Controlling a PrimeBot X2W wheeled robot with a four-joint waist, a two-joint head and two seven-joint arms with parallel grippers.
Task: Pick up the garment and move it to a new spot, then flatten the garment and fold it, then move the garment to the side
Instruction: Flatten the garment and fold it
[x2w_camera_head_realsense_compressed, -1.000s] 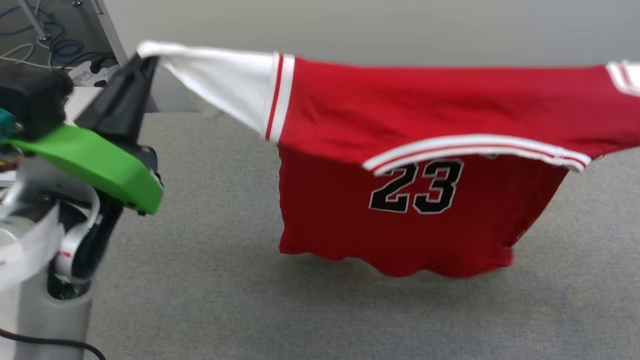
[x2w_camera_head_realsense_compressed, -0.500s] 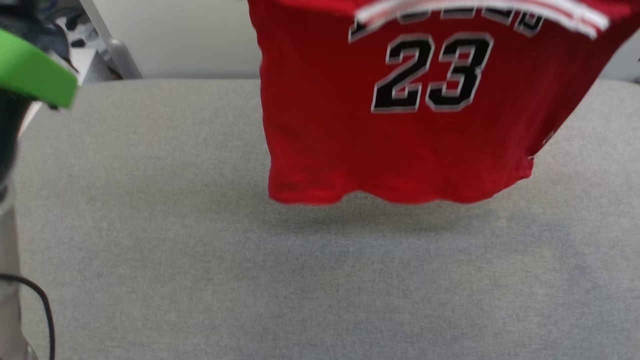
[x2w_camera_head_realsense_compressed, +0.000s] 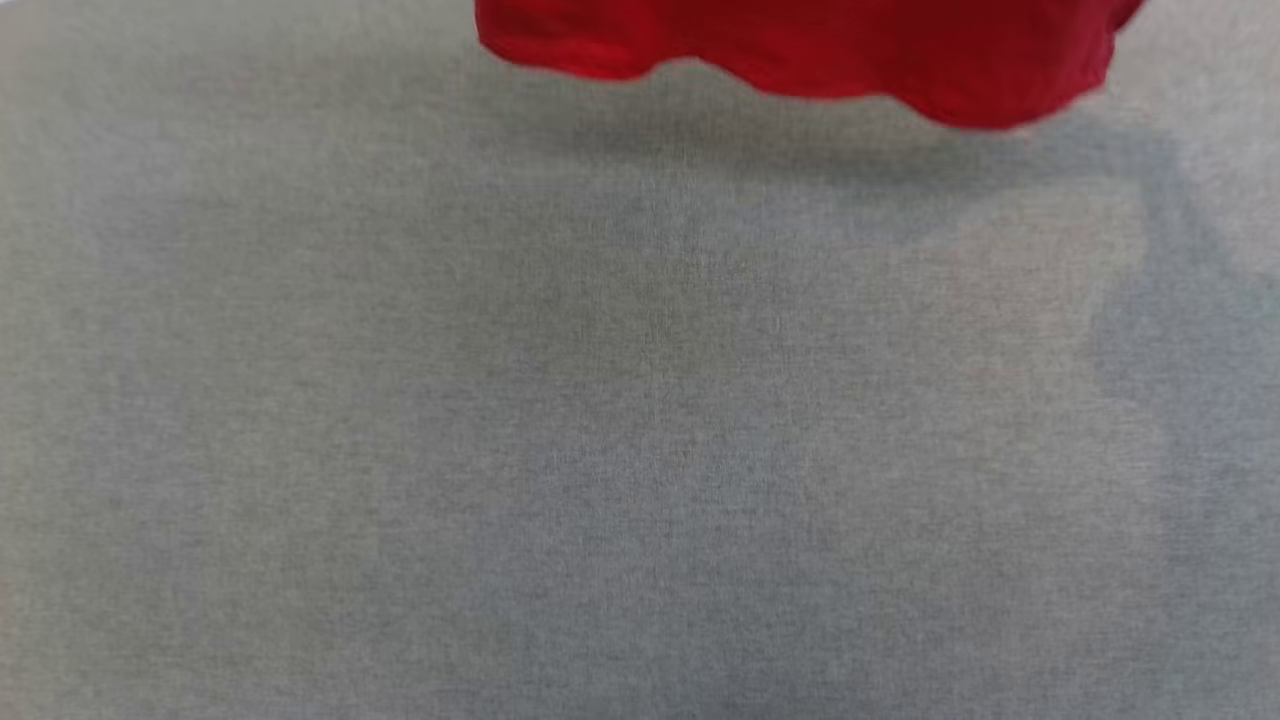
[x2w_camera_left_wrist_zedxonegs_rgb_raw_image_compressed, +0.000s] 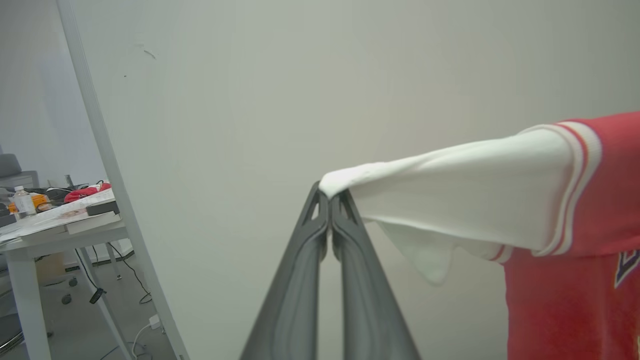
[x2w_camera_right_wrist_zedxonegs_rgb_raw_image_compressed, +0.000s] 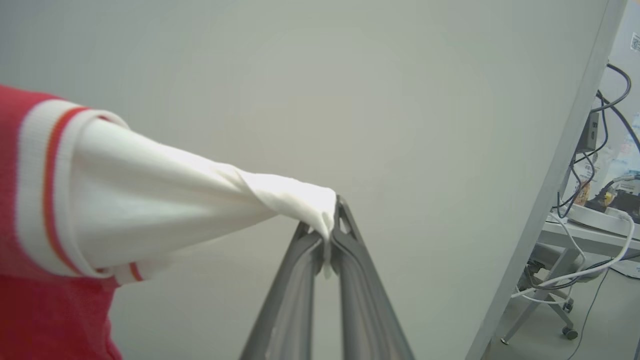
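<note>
Holding the shirt (x2w_camera_head_realsense_compressed: 800, 50) up in the air between both arms, I judge I'm on the first step: carrying it to a new spot, with flattening and folding not yet begun. My left gripper (x2w_camera_left_wrist_zedxonegs_rgb_raw_image_compressed: 330, 199) is clamped tight on the tip of one white sleeve (x2w_camera_left_wrist_zedxonegs_rgb_raw_image_compressed: 465, 195). My right gripper (x2w_camera_right_wrist_zedxonegs_rgb_raw_image_compressed: 327, 227) is pinched closed on the end of the other sleeve (x2w_camera_right_wrist_zedxonegs_rgb_raw_image_compressed: 165, 200). Both sleeves are pulled out taut, and the red body hangs below them.

From the head camera the red bottom hem sits at the top edge, wavy, with a soft shadow under it on the grey surface (x2w_camera_head_realsense_compressed: 640, 450). I read the hem as near the surface but not resting on it.

The next move, as I see it, calls for lowering both arms together while holding the spread, so the hem lands first. Then I would drag the body out along the surface so it lies down without bunching.

The bite on each sleeve tip looks small and the fabric thin, so I'd go gently; a jerk could pull a sleeve free. I wouldn't let go until the whole shirt is down.
</note>
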